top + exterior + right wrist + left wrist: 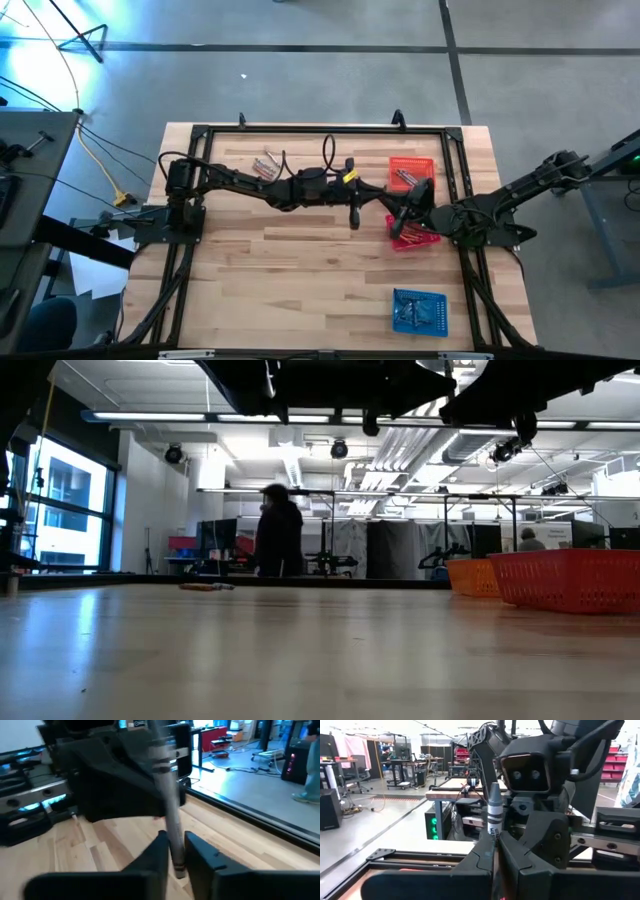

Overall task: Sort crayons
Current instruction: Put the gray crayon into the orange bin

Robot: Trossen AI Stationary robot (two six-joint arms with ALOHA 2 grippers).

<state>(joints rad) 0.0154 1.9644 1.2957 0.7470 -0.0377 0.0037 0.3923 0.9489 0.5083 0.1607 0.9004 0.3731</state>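
High view: sorting is partly done. The orange basket (411, 172), red basket (411, 233) and blue basket (419, 310) each hold some crayons, while a small loose pile (268, 165) lies on the table (300, 290) near the left arm, unsorted.

The left gripper (493, 851) is clamped shut on a grey crayon (493, 810), held upright. Directly opposite, the right gripper (175, 851) has its fingers narrow around the same grey crayon (167, 795); this looks like a handover above the table centre, beside the red basket.

Contact of the right fingers with the crayon is blurred, so I cannot tell. Basket counts are too small to read. The low view shows both grippers at its top edge.
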